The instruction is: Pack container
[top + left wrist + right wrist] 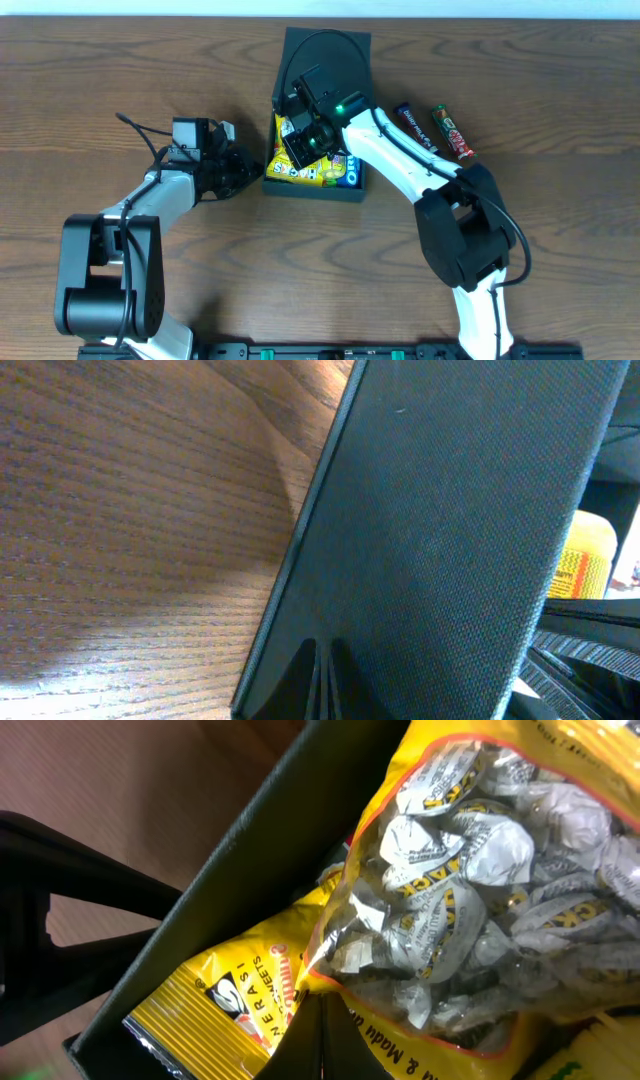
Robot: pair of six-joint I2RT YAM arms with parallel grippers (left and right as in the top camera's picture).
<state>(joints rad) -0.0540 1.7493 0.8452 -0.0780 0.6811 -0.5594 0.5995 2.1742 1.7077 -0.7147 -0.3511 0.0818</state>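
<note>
Packing partly done: snacks are in, two bars [415,128] are left out.
My right tool [320,1038] is down inside the container [312,190], fingers together on the edge of a sweets bag [480,870], seemingly pinching it, over a yellow packet [225,1005]. My left tool [243,172], closed on nothing, sits against the left wall. The bars lie on the surface [560,120] to the right. The container stands mid-surface. It is dark, matte and squarish, with its lid open at the back.
</note>
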